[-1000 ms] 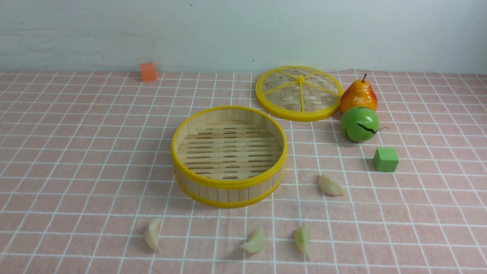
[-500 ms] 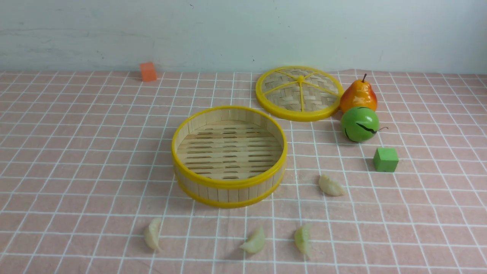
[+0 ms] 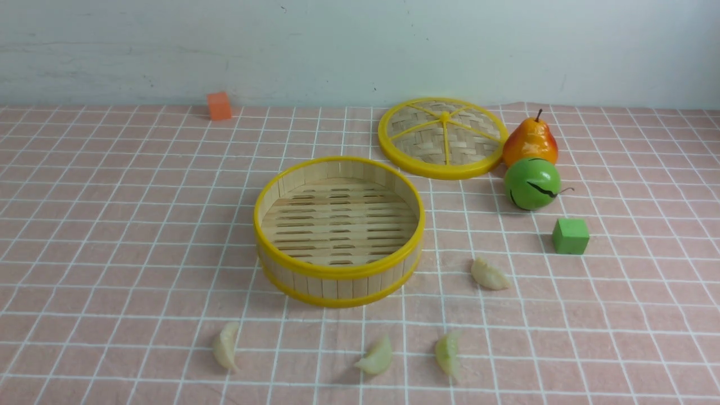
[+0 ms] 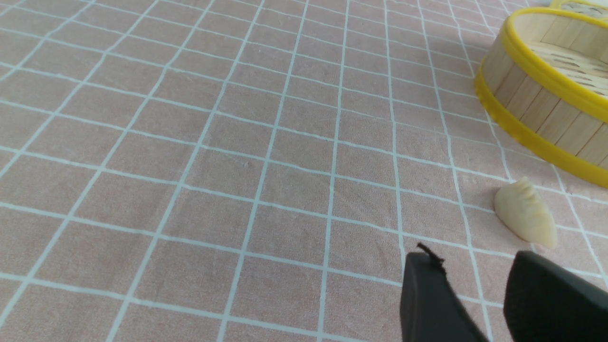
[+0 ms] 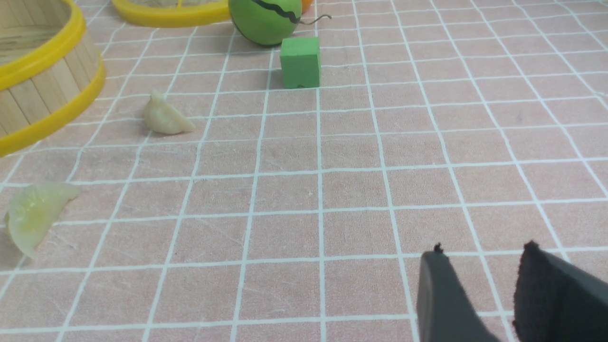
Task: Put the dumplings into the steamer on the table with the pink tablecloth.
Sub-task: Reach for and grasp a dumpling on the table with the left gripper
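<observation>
Lying near the steamer (image 3: pixel 339 281), four dumplings (image 3: pixel 226 346) rest on the pink tablecloth (image 3: pixel 112 225)

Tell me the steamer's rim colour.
Yellow bands on the steamer, top and bottom, over pale bamboo slats; clearest in the front view.

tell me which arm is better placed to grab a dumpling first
Left: the left gripper, open, is just short of the leftmost dumpling; the right gripper is farther from any dumpling.

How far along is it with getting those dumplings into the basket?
Done: nothing, the steamer is empty. In hand: nothing, the left gripper and right gripper are open and bare. Left: all four dumplings lie on the pink tablecloth, outside the steamer.
</observation>
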`<state>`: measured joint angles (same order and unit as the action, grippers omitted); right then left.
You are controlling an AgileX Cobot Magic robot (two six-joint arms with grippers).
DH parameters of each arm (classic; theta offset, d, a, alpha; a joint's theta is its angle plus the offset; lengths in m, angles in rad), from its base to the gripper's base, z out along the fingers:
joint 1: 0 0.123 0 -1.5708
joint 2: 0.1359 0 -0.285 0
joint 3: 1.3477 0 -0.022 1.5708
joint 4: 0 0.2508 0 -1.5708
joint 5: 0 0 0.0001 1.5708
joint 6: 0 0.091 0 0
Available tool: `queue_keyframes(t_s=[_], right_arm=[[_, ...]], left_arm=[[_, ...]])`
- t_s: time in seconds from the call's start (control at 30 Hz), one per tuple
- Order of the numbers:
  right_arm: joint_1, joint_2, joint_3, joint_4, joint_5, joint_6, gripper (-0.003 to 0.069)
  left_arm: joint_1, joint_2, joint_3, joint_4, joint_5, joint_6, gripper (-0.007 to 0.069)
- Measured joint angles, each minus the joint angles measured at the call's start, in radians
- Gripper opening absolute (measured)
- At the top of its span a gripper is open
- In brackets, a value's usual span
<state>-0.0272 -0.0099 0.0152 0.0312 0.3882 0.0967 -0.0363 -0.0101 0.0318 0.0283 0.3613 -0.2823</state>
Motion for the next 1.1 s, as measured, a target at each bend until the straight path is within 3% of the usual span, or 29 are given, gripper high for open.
queue_keyframes(t_s=[0.87, 1.0, 1.07, 1.1], right_arm=[[0.000, 0.000, 0.000, 0.007, 0.000, 0.001, 0.0239], [0.000, 0.000, 0.000, 0.034, 0.001, 0.006, 0.0239], [0.000, 0.000, 0.000, 0.171, 0.003, 0.070, 0.0239], [0.000, 0.000, 0.000, 0.171, 0.005, 0.078, 0.0239]], left_arm=[[0.000, 0.000, 0.000, 0.006, -0.015, -0.006, 0.0238], [0.000, 0.000, 0.000, -0.150, -0.095, -0.122, 0.0238], [0.000, 0.000, 0.000, -0.403, -0.127, -0.330, 0.0238], [0.000, 0.000, 0.000, -0.425, -0.129, -0.346, 0.0238]])
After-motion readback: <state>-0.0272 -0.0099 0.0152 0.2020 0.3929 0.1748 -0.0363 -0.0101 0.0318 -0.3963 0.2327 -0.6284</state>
